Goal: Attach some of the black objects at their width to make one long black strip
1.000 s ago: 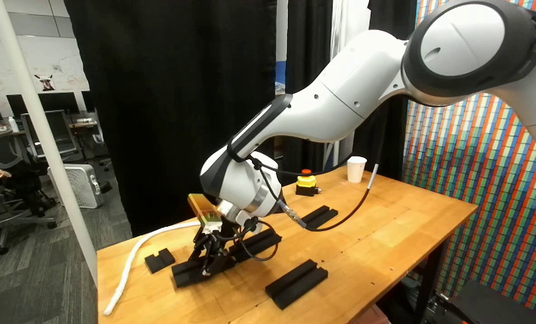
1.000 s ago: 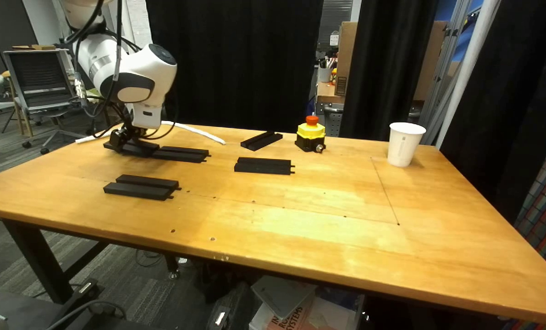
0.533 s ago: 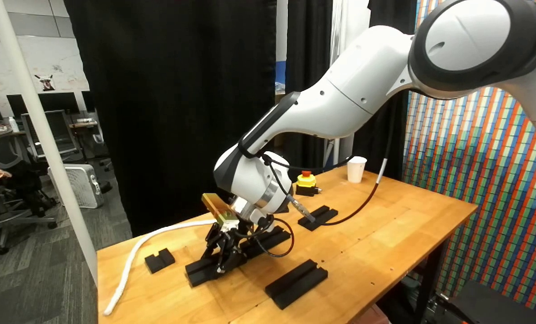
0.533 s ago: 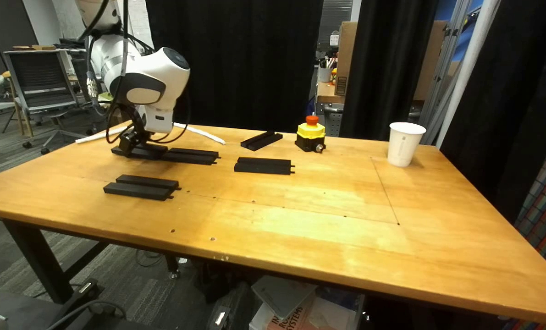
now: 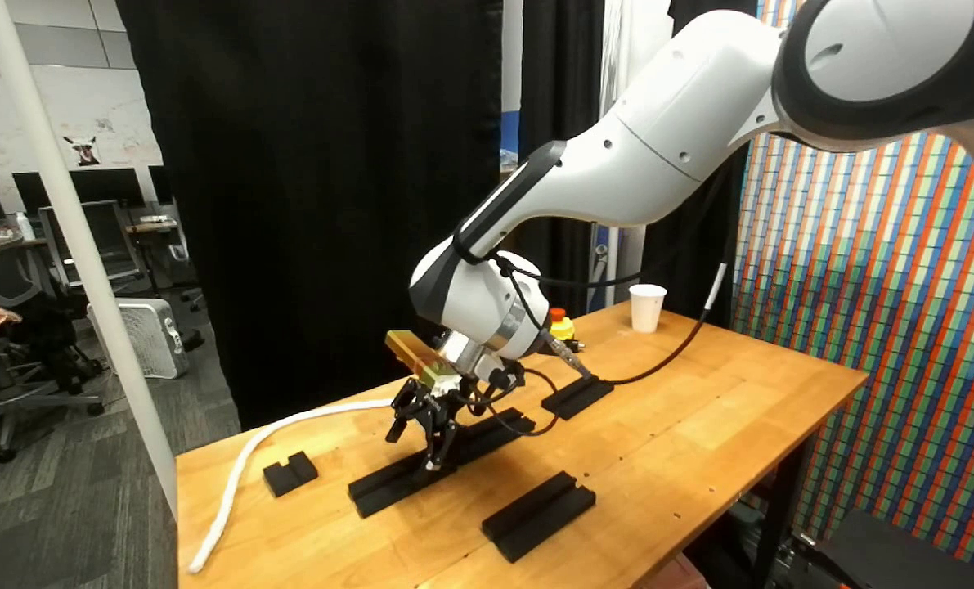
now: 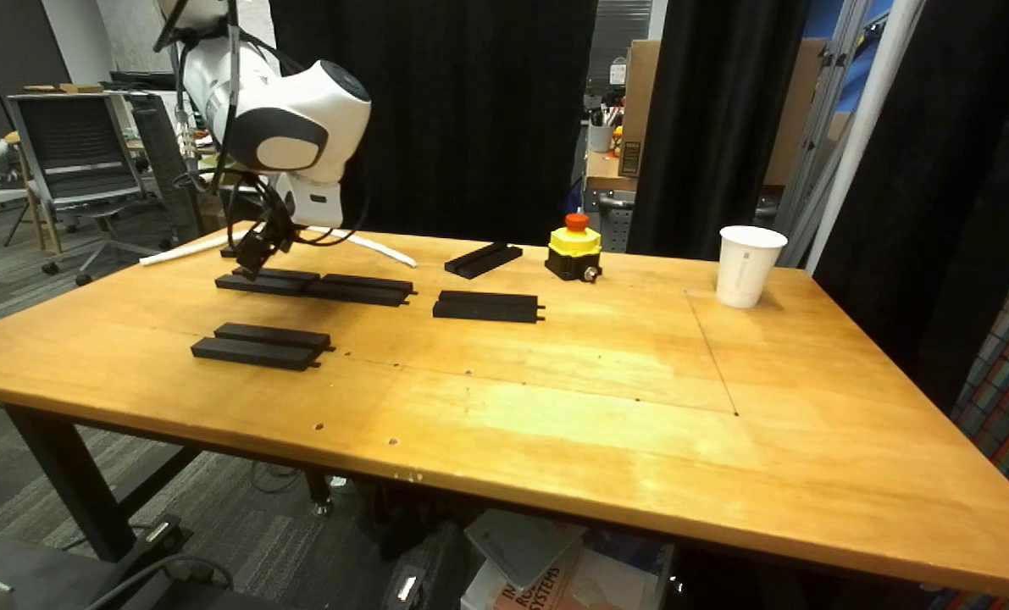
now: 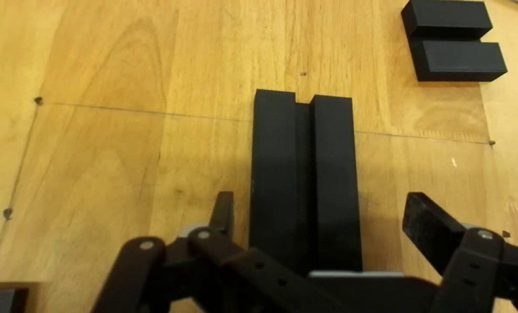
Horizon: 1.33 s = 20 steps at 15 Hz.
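Wrist view has the gripper [image 7: 319, 204] spread wide, empty, over a grooved black bar [image 7: 274, 178], which in both exterior views runs roughly parallel to the table's [image 6: 572, 440] long edges, its end seemingly against a second bar [image 6: 356, 293].

Matte-black bars [image 5: 539, 517]; red-and-yellow button [image 6: 574, 244]; white cup [image 6: 746, 269]; honey-brown table [image 6: 555, 440]; backdrop [image 5: 895, 360] gridded orange, blue, green.

A wooden table [image 6: 606, 440] is topped with black bars [image 6: 250, 352], two laid end to end, a short block [image 5: 290, 474], white strip [image 5: 234, 480], red-topped button [image 6: 574, 243] and cup [image 6: 745, 269].
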Motion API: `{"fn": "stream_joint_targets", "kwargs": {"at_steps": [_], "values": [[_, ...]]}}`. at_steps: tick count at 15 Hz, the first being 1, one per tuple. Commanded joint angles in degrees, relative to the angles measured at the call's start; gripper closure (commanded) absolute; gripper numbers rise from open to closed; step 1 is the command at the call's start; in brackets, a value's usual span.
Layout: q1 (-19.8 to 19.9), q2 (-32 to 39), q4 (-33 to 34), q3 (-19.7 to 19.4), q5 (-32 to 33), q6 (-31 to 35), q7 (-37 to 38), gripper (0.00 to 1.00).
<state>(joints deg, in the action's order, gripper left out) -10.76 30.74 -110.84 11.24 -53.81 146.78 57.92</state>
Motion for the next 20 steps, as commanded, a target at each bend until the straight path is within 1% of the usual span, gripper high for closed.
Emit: {"fn": "stream_joint_targets", "kwargs": {"at_steps": [1,4,9,11,13,15,17,20], "values": [[-0.7,-5.5,-2.9,-1.9,1.3,-3.9,0.7,0.00],[-1.2,-9.0,-4.3,-3.4,4.4,-5.6,2.5,0.00],[-0.6,-11.1,-3.6,-6.0,11.4,-11.3,9.8,0.00],[-0.7,-10.8,-2.4,-7.9,16.9,-14.5,15.6,0.00],[-0.5,-9.1,0.4,-8.9,22.4,-18.2,20.5,0.00],[-0.8,-7.9,2.6,-9.7,28.0,-19.9,26.1,0.00],[-1.0,-6.7,5.0,-10.0,32.5,-20.2,30.1,0.00],[-1.6,-3.8,8.7,-10.1,37.9,-18.6,35.1,0.00]]}}
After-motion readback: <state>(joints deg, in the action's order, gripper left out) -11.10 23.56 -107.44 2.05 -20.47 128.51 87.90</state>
